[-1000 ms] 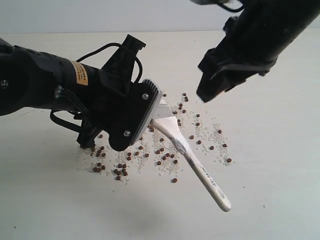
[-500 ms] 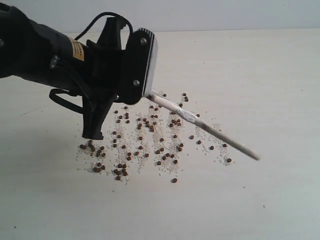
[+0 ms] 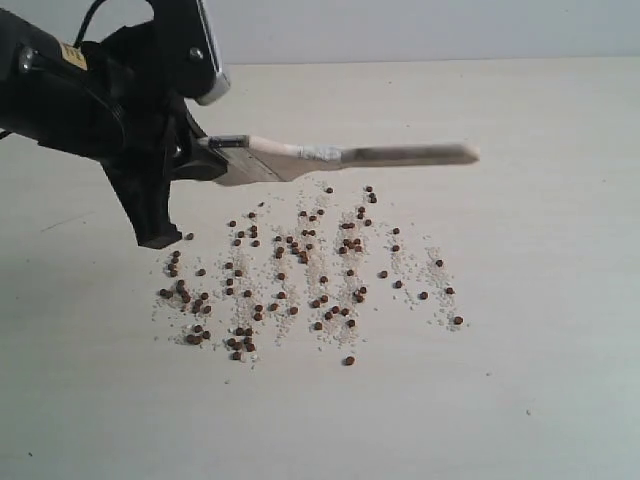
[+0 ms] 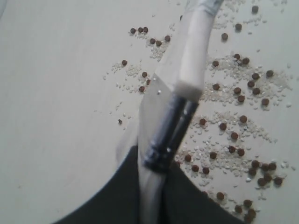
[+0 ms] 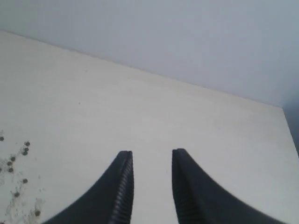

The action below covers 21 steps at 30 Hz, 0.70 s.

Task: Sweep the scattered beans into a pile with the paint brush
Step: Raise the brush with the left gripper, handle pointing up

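We see the flat paint brush [image 3: 340, 155], with its cream handle and dark-looking metal band, held roughly level. Its band end sits inside the black left gripper [image 3: 203, 155]. In the exterior view its handle reaches out to the right, above the far side of the spread.

The tiny round reddish-brown beans [image 3: 300, 280] lie scattered in loose rows on the pale matte table [image 3: 540, 350], mixed with fine whitish crumbs [image 3: 437, 262]. They are below the handle and nearer the camera, and as far as we can tell the brush touches none of them.

In the left wrist view the brush [image 4: 189, 60] runs straight out from between the dark fingers [image 4: 117, 200]. The beans [image 4: 233, 135] are strewn mostly to one side of it. The left gripper is clamped on the brush at its bristle end, and the fingers hide most of the bristles.

The left arm comes in from the upper left of the exterior view. One black part points down toward the table, just beside the left fringe of the beans.

The right gripper [image 5: 152, 182] shows two black ribbed fingers set parallel with a narrow gap between them, holding nothing. It looks along bare table toward a grey-blue wall [image 5: 187, 42], with a few beans [image 5: 18, 179] at the edge of its view.
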Motion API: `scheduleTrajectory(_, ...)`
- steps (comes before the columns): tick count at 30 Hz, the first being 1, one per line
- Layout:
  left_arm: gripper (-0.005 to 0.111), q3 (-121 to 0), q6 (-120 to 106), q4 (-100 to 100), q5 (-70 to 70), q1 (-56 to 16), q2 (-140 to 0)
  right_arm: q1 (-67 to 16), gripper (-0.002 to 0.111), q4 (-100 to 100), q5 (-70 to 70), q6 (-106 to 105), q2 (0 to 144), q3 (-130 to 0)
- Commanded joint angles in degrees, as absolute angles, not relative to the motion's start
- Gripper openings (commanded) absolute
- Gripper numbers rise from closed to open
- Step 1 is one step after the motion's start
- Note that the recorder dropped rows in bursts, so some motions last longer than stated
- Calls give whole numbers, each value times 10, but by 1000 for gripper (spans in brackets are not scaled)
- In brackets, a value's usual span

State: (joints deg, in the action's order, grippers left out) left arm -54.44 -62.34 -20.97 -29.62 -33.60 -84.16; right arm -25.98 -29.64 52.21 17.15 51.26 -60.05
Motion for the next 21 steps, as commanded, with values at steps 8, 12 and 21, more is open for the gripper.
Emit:
scheduleTrajectory(8,0,-546,-628,-376,-382,-232,-829,-259,0,-248,338,211,460,-466)
scheduleTrajectory(12,0,-505,-741,-511,-403,-195,-829,-259,0,-187,165,212,444,-377)
scheduleTrajectory(21,0,-435,-963,-730,-492,-108,-829,-259,0,-156,13,213,469,-222)
